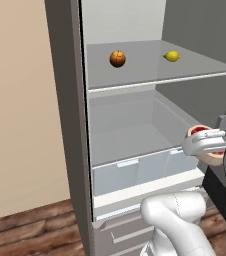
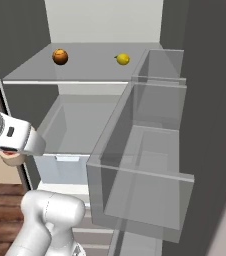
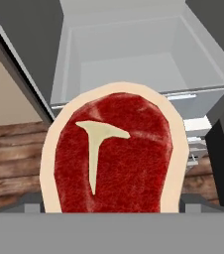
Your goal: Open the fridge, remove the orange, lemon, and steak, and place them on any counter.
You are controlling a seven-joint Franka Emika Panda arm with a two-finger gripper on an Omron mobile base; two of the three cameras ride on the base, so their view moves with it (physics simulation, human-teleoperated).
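Fridge (image 1: 65,100) door swung open; pale grey interior exposed. Orange (image 1: 117,58) sits on the upper shelf (image 1: 135,80), toward the left side. Lemon (image 1: 172,56) on the same shelf at the orange's 3 o'clock, well apart from it. In the right base view the orange (image 2: 60,56) and lemon (image 2: 123,59) read the same way, lemon to the right.

Steak (image 3: 115,158) is off the shelves, held out in front of the closed crisper drawer (image 3: 134,64), which lies at the steak's 12 o'clock in the hand view. Red face with a pale T-shaped fat streak and pinkish rim turned to the hand camera.

Gripper (image 1: 205,144) spread wide with the steak (image 1: 201,132) between its fingers, pinching it across the slab. In the left base view it sits at 3 o'clock, level with the drawer front. Wood floor (image 1: 20,230) below.
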